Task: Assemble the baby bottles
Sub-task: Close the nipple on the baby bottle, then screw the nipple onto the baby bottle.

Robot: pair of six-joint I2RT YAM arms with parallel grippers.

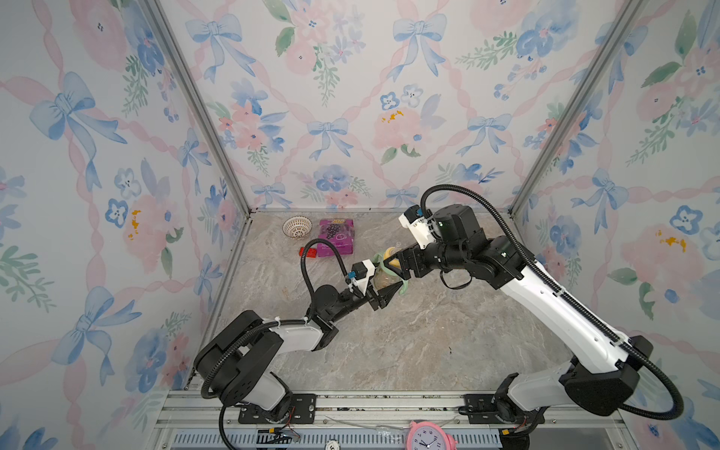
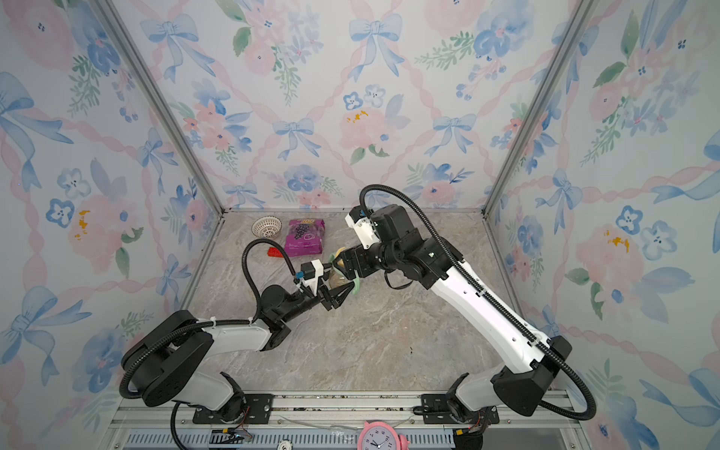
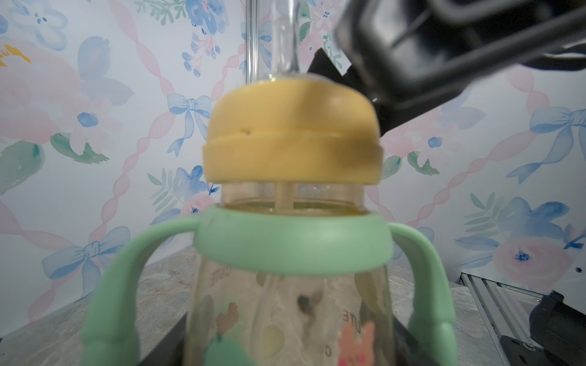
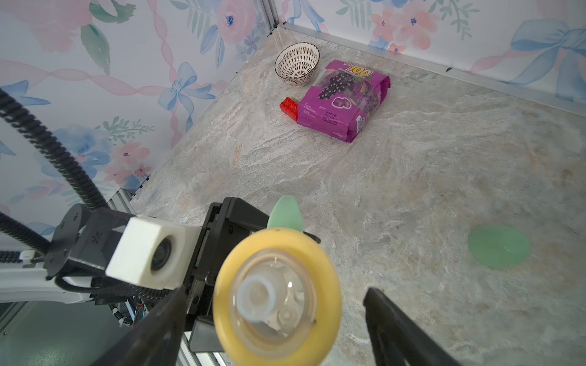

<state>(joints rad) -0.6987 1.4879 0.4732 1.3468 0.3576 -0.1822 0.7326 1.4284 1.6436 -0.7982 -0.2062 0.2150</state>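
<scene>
The clear amber-tinted baby bottle (image 3: 285,310) with its mint-green two-handled collar (image 3: 291,244) is held upright above mid-table, and my left gripper (image 1: 383,283) is shut on its body. A yellow ring (image 3: 291,139) with a clear nipple (image 4: 272,294) sits on the neck, with a strip of bare neck showing below it. My right gripper (image 4: 276,320) hangs over the bottle top, open, and its fingers (image 4: 390,317) stand clear of the yellow ring (image 4: 329,285) on both sides. A mint-green dome cap (image 4: 499,251) lies on the table apart from the bottle. In both top views the bottle (image 2: 337,278) is half hidden between the grippers.
At the back left of the marble table are a white perforated bowl (image 1: 297,227), a purple packet (image 1: 336,237) and a red brick (image 1: 308,252). A pink clock (image 1: 428,436) lies on the front rail. Flowered walls enclose three sides.
</scene>
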